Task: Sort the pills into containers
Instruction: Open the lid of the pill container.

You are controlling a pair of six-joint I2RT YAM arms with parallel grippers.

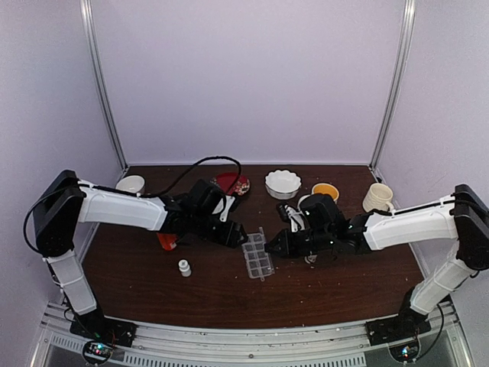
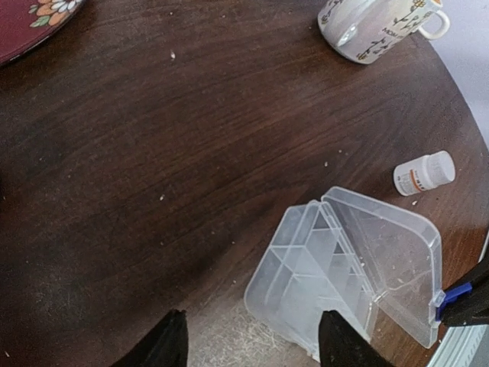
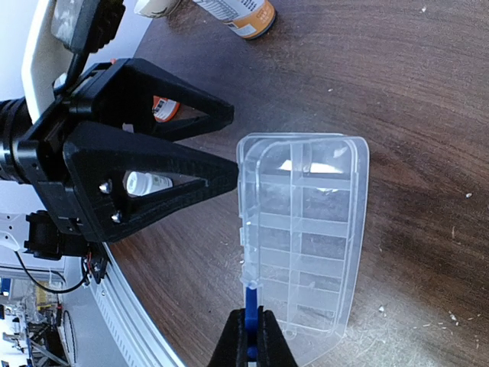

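1. The mug point(image 2: 374, 27), well beyond the pill box point(image 2: 351, 267) in the left wrist view, bears dark capital letters beside its flower print. They appear to begin "MOM"; the rest curves out of sight.
2. The small white bottle point(image 2: 424, 173), just beyond the pill box's open lid, carries a white label with an orange band and lines of fine print, too small to read.
3. The bottle with an orange label point(image 3: 244, 11), past the far end of the pill box in the right wrist view, shows dark print lines, too blurred to read.
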